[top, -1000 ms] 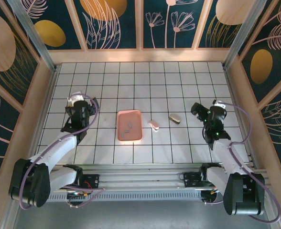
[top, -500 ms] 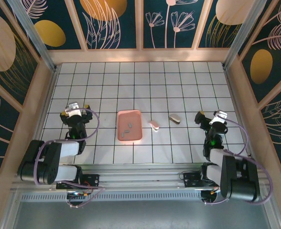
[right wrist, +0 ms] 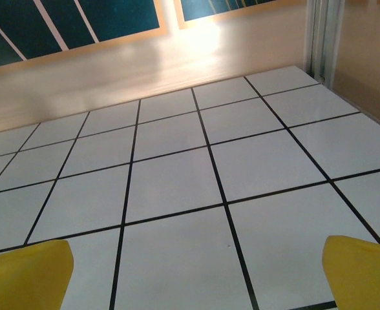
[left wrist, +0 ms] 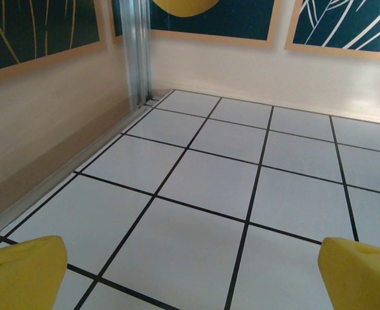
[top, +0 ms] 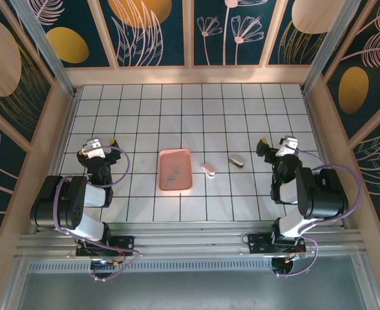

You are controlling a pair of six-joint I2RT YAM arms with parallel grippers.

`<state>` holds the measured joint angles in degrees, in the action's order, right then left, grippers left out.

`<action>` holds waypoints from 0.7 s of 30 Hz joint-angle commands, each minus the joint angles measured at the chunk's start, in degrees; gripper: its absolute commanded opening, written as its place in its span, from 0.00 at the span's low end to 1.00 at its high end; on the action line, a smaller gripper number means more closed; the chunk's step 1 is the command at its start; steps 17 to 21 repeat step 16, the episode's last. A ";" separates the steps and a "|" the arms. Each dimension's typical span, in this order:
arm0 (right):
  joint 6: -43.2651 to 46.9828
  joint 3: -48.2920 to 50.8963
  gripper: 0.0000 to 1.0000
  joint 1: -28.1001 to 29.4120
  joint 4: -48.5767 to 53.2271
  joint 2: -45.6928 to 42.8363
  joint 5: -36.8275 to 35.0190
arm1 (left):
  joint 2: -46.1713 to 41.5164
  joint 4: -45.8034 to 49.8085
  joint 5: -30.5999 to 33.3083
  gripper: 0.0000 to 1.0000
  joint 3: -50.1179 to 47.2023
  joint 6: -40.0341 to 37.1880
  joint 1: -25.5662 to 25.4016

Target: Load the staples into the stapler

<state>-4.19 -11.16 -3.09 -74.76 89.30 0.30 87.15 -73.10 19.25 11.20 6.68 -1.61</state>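
White tiles [top: 190,123] are showing as the left gripper [top: 96,146] barely moves and the right gripper [top: 276,146] moves forward, both wide apart, staples [top: 172,173] still waiting.

Top view: bright, even overhead light, no hard shadows. Tabletop [top: 242,194] tiles near blown-out white, w/ warm sheen along the back wall [top: 190,76]. Wide-angle lens: frame posts [top: 44,45] lean outward at the edges. Small items mid-frame are soft, low detail.

Wrist views: tiles and grid lines crisp mid-frame. Yellow pads [left wrist: 22,274] of left end effector [left wrist: 190,281] and right end effector [right wrist: 193,274] are blurred, out of focus in btm corners. Strong glare patch on the wall in right wrist view; softer sheen at wall base in left.
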 commanded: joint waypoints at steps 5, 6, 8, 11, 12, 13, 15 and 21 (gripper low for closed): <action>3.29 -1.75 0.99 0.30 -0.03 0.07 4.02 | -0.41 -2.31 -1.19 0.99 0.84 0.53 0.23; 3.24 -1.68 0.99 0.23 -0.26 0.14 4.10 | -0.41 -2.33 -1.15 0.99 0.83 0.53 0.27; 3.31 -1.68 0.99 0.25 -0.20 0.16 4.10 | -0.09 -1.84 -1.50 0.99 1.22 0.32 0.28; 3.21 -1.67 0.99 0.20 -0.21 0.12 4.19 | 0.04 -0.57 -3.54 0.99 1.98 -0.43 0.20; 3.21 -1.72 0.99 0.19 -0.19 0.17 4.19 | -0.13 -0.84 -3.74 0.99 1.69 -0.36 0.20; 3.21 -1.67 0.99 0.15 -0.15 0.17 4.26 | -0.17 -1.17 -3.74 0.99 1.51 -0.44 0.20; 3.07 -1.65 0.99 -0.03 -0.26 0.15 4.44 | -0.25 -1.30 -3.71 0.99 1.50 -0.52 0.20; 2.93 -1.72 0.99 -0.11 -0.37 0.18 4.60 | -0.23 -1.34 -3.83 0.99 1.49 -0.52 0.20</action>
